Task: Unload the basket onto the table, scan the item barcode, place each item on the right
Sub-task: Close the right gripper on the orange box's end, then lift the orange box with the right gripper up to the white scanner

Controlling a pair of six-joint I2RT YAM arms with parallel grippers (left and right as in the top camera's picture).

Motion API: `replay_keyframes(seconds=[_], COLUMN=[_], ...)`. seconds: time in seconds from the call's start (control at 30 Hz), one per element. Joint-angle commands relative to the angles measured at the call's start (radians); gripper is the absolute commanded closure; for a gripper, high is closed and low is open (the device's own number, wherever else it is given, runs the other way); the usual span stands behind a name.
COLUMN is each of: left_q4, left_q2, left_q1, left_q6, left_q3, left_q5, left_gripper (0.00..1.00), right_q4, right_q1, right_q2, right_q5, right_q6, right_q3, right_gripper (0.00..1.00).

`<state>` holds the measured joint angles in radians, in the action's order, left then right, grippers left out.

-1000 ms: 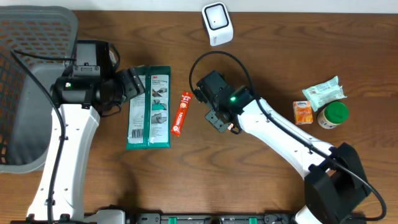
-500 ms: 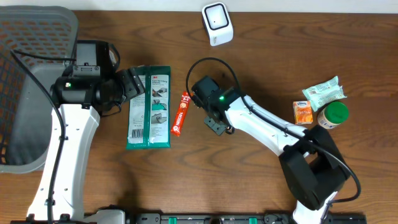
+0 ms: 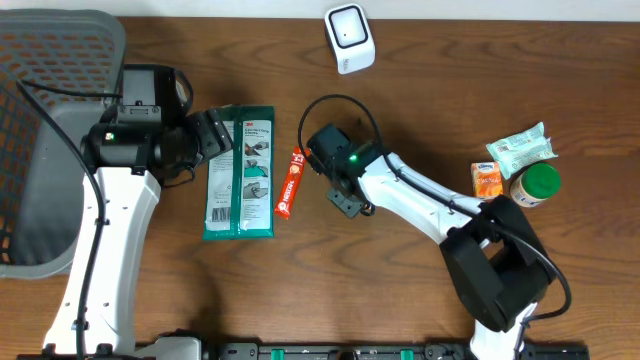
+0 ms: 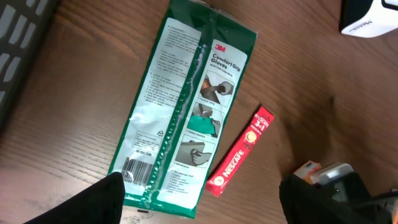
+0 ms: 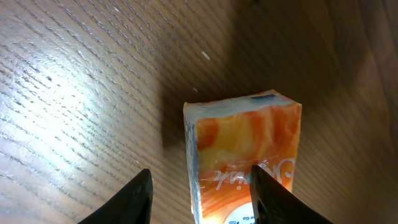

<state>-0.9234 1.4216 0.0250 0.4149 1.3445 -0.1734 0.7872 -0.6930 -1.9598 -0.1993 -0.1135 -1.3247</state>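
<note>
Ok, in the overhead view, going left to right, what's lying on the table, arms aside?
Basket → glove pack → red stick → scanner → orange carton → green-lid jar. The wipes pack overlaps the last two, so it is left out.

counter (image 3: 450,110): dark brown wood grain | light: bright glare (image 5: 62,93) on wood, ahead-left of right jaws | basket (image 3: 40,200): grey mesh, ahead-left of left jaws
</note>
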Motion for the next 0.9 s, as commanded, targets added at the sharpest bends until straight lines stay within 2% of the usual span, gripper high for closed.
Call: replay_keyframes(seconds=[0.0,0.27,0.37,0.47,0.53,0.87], left_q4=[-0.003,-0.003,-0.003,-0.003,-0.003,-0.003], left_q2=[-0.003,-0.003,-0.003,-0.003,-0.003,-0.003], left_q1=[-0.003,-0.003,-0.003,-0.003,-0.003,-0.003], left_q6=[-0.006,-0.006,-0.006,-0.006,-0.006,-0.006], left_q3=[0.008,0.008,0.008,0.008,0.008,0.008], left_q5=[0.006,0.006,0.006,0.006,0.006,0.006], left_gripper=[0.20,0.20,0.20,0.20,0.20,0.20], right_q4=[-0.010,-0.094,-0.111,-0.107,-0.108,-0.047], right_q1=[0.005,0.007,0.007,0.006,0.003,0.003], right_q2=[-0.021,-0.023,-0.023,-0.023,-0.023,0.049], right_q5=[-0.013,-0.057,-0.062,-0.047,-0.011,0.082], right_q6=[0.004,0.004,0.004,0.005,0.005,0.084], right_q3=[0.014,0.106,0.136,0.143,0.143,0.055], right_gripper=[0.56,0.63,0.73,0.92,0.99,0.99])
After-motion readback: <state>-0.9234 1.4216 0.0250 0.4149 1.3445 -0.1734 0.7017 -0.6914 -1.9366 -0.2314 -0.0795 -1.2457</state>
